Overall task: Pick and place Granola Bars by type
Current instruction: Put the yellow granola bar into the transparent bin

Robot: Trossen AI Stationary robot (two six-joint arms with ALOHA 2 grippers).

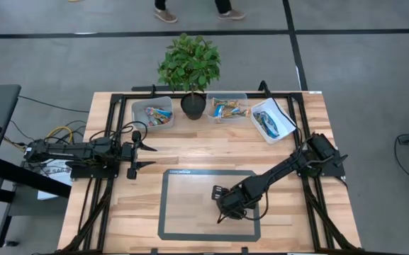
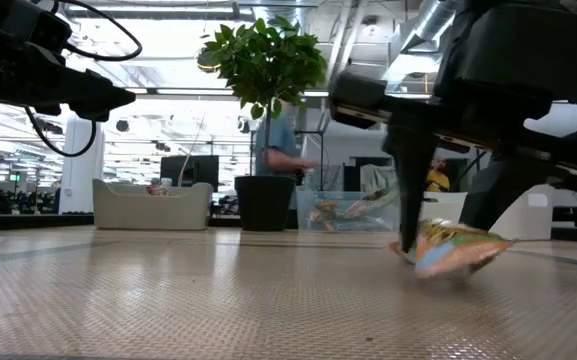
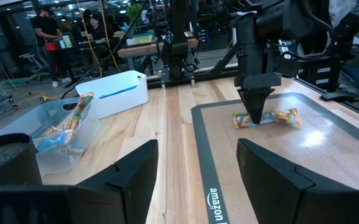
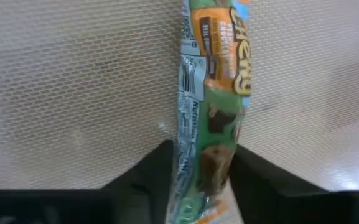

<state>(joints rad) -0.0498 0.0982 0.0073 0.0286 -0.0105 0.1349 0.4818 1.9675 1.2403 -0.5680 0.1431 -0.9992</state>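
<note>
One green and orange granola bar [image 4: 213, 118] is lying flat on the grey mat [image 1: 183, 212], and it is being pinched by the right gripper [image 3: 255, 112], which is pointing straight down on it. The two fingers are being pressed in on the bar's thin sides, near one end, so the wrapper is being squeezed between them. The bar is probably being held this way so it can be lifted and carried to a tub. The other bars are being kept in the tubs at the back edge of the table [image 1: 119, 212]: the left tub [image 1: 152, 113], the middle tub [image 1: 227, 108] and the right tub [image 1: 273, 120]. The left gripper [image 1: 147, 156] is being held spread apart, waiting above the wood near the left tub, pinching nothing
</note>
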